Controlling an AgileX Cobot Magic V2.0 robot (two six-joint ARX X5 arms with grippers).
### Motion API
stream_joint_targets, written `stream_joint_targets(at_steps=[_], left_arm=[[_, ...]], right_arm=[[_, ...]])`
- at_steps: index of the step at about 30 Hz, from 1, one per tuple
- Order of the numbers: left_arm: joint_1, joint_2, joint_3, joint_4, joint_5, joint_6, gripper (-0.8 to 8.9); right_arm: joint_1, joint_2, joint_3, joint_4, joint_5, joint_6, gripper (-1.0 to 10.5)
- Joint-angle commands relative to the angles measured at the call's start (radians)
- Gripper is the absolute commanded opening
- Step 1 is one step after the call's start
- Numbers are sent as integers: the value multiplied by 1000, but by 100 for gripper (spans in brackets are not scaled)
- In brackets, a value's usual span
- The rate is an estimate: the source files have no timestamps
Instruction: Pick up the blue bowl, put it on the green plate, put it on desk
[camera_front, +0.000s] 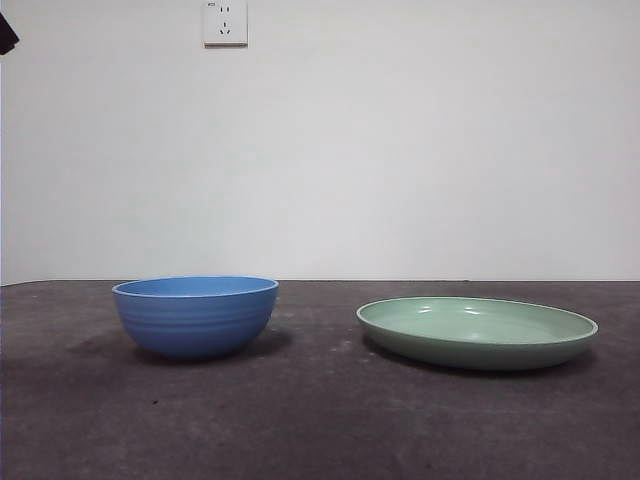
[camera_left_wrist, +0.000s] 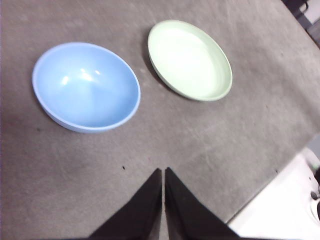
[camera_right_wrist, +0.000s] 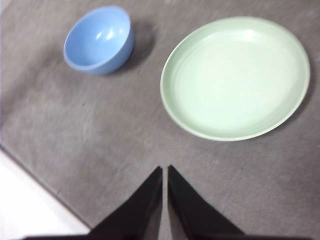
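Observation:
The blue bowl (camera_front: 196, 315) stands upright and empty on the desk (camera_front: 320, 420), left of centre. To its right, apart from it, lies the empty green plate (camera_front: 478, 331). My left gripper (camera_left_wrist: 163, 171) hangs shut high above the desk, nearer the blue bowl (camera_left_wrist: 86, 86) than the green plate (camera_left_wrist: 190, 59). My right gripper (camera_right_wrist: 165, 169) is also shut and held high, close to the green plate (camera_right_wrist: 235, 77), with the blue bowl (camera_right_wrist: 99, 39) farther off. Neither gripper holds anything. In the front view only a black tip (camera_front: 6, 35) shows at the top left corner.
A white wall with a socket (camera_front: 225, 22) stands behind the desk. The desk's edge and a white floor strip (camera_right_wrist: 30, 200) show in the right wrist view, and a white surface (camera_left_wrist: 285, 205) beyond the desk edge in the left wrist view.

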Motion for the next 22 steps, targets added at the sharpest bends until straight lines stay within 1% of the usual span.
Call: stream_joint_targets(at_steps=[1, 5, 7, 9, 10, 11, 12, 14, 22], left_arm=[[-9, 6, 19, 0, 8, 30, 9], [-9, 6, 19, 1, 8, 29, 10], [-9, 6, 19, 1, 8, 29, 42], [-9, 6, 19, 1, 8, 29, 142], [-9, 6, 19, 1, 8, 29, 208], [-9, 6, 19, 1, 8, 29, 295], [-9, 6, 19, 2, 8, 29, 355], [-9, 6, 19, 2, 8, 29, 410], [-9, 8, 19, 2, 2, 25, 412]], right_arm=[[19, 8, 22, 1, -3, -25, 12], [30, 8, 22, 5, -3, -23, 13], [30, 8, 22, 5, -3, -16, 13], [30, 8, 22, 7, -3, -13, 40], [30, 8, 22, 7, -3, -13, 89], [30, 8, 22, 7, -3, -12, 176], [30, 8, 22, 7, -3, -12, 243], [30, 8, 22, 7, -3, -11, 341], [30, 8, 22, 7, -3, -11, 352]])
